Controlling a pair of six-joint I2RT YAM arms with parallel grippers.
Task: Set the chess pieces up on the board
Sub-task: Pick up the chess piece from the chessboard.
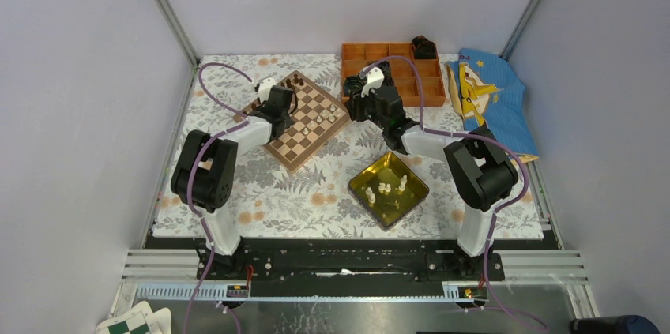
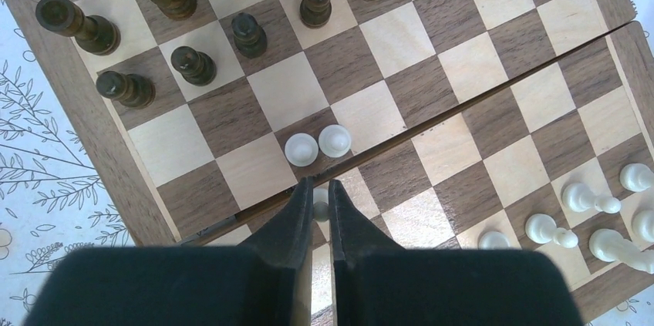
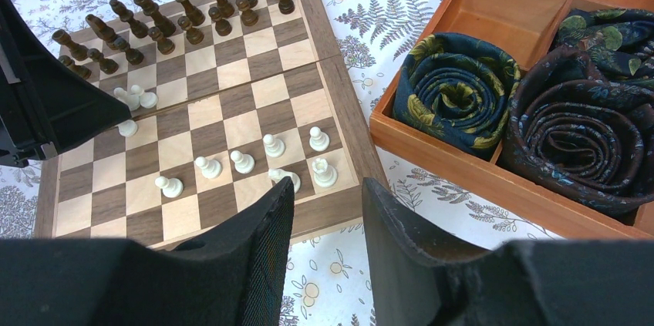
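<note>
Wooden square chessboard (image 1: 310, 130), tan and dark brown checks with a brown border, is laid skewed on the fern-print tablecloth (image 1: 316, 200), left of centre. Dark brown chess figures (image 2: 193, 64) are stood along the side away from the arms. Cream-white chess pieces (image 3: 241, 161) are split up. A loose group is set on the squares near the board's right edge, two pawns (image 2: 301, 149) are stood touching by the centre fold, and more are seen in the glossy yellow square tray (image 1: 415, 177) by the right arm.

Left gripper (image 2: 320, 189) is held over the board at the fold. Its fingers (image 2: 293, 218) are drawn to a narrow gap, with one cream pawn (image 2: 321, 209) pinched between them, just beside the pair.

Right gripper (image 3: 328, 187) is held about half open with nothing between the fingers. It is positioned above the board edge nearest the orange compartment box (image 3: 432, 160), in which rolled dark patterned cloths (image 3: 459, 87) are packed.
</note>
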